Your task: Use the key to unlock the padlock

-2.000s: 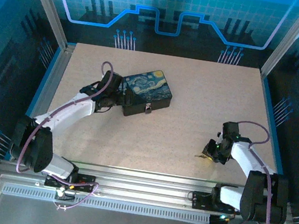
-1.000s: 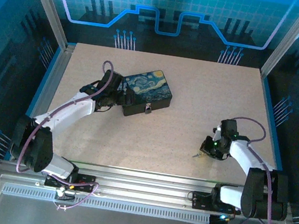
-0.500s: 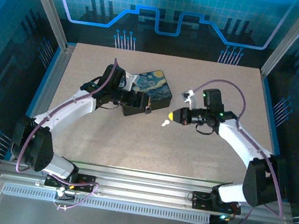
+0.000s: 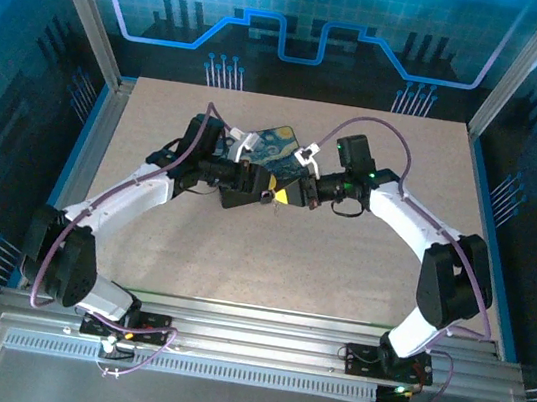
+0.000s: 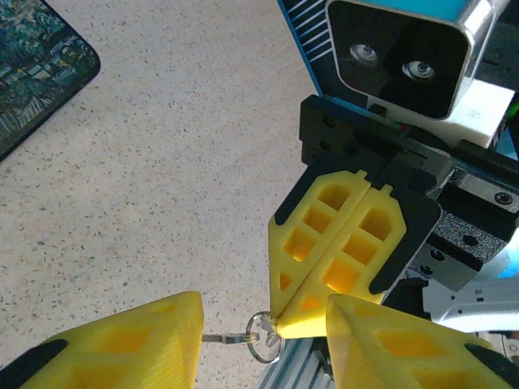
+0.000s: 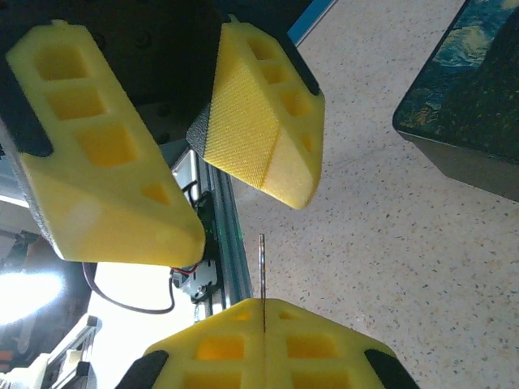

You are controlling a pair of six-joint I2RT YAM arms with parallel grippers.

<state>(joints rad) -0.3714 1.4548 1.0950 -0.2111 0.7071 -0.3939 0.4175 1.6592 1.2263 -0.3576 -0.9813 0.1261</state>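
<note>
The jaws of the right gripper are pressed together on the key, while the jaws of the left gripper stand wide apart with nothing between them but the key's tip and the right gripper's fingertips. Half a second ago the right gripper hung apart from the left one, over the middle of the counter. A second before that it was low near the counter's near right corner. Now it has come across to meet the left gripper nose to nose, about midway between the left and right edges and in the far half. The left gripper has risen and swung well out from its place by the painted box. The key's blade sticks straight out from the seam of the shut jaws, its long axis running roughly along the counter's width and its tip pointing toward the left edge, into the left gripper's open gap. From the right wrist it shows edge-on as a thin dark line. A small wire ring hangs at the key's held end, just under the right fingertips. There is one key, one ring and one painted box, the box lying just beyond the two grippers toward the far edge.
</note>
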